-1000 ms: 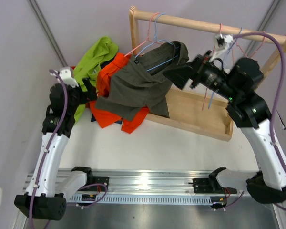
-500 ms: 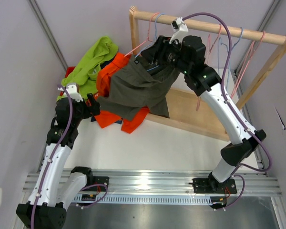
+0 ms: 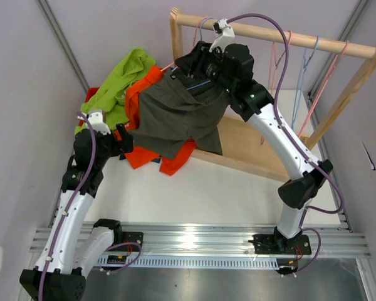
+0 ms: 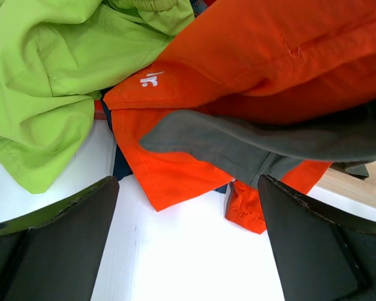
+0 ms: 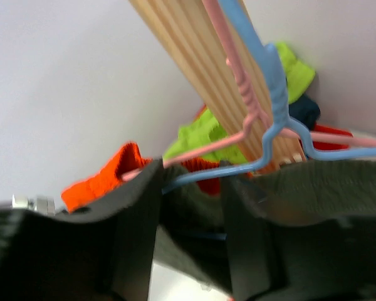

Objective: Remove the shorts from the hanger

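At the far left the left arm reaches out low over the white table (image 3: 194, 188). The left gripper (image 3: 121, 140) hangs at the near edge of a heap of clothes, and its jaws are spread wide with nothing between them. In the left wrist view its two dark fingers (image 4: 69, 219) frame bare table and the hems of the heap.

The lime green shorts (image 3: 122, 78) lie crumpled at the left of the heap. A sliver of the dark navy shorts (image 4: 121, 168) shows from under the orange hem. The bright orange shorts (image 3: 141, 100) hang from a pink hanger just right of the green pair, partly over the navy.

The grey shorts (image 3: 175, 116) hang by the waistband from a blue hanger (image 5: 272, 94) near the left end of the wooden rack (image 3: 338, 47). Their legs drape down over the orange pair. The pink hanger (image 5: 238, 81) is hooked beside the blue one.

The right arm arches over the rack's base board, and the right gripper (image 5: 189, 188) is at the grey waistband. In the right wrist view the jaws stand part-way closed, with an arm of the blue hanger and grey cloth in the gap. I cannot tell whether they press on either.

Further right, three bare hangers (image 3: 304, 69) dangle from the rail.
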### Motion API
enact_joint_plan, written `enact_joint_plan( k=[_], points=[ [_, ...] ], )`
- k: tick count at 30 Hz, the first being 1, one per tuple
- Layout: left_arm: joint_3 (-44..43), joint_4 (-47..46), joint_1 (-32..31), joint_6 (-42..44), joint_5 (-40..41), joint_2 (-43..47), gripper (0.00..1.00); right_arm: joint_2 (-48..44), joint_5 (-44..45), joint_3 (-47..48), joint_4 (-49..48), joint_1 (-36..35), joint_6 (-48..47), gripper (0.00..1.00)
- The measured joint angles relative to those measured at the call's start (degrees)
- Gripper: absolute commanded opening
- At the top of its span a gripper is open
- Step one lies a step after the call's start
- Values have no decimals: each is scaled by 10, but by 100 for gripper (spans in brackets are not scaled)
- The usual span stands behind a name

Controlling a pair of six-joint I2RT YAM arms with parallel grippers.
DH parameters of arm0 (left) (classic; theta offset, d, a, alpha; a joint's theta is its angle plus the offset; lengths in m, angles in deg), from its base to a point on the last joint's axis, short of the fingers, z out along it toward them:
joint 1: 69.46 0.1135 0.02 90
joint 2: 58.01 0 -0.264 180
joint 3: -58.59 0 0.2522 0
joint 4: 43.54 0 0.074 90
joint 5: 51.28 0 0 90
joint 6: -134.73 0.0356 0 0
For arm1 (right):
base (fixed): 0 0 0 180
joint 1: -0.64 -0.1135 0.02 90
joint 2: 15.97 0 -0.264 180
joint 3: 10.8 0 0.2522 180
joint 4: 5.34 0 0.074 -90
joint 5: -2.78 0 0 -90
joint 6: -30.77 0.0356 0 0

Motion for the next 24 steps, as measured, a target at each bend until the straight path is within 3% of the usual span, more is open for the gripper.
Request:
enact_joint_plan(
  k=[4, 8, 24],
  points=[
    [0, 0, -1, 0, 0, 0, 99, 10, 5, 7, 1, -4, 7, 26],
    [0, 0, -2, 0, 0, 0, 99, 9, 16, 3, 9, -8, 15, 16],
    [0, -1, -9, 2, 0, -1, 99, -170, 70, -165, 23, -8, 8, 0]
  ],
)
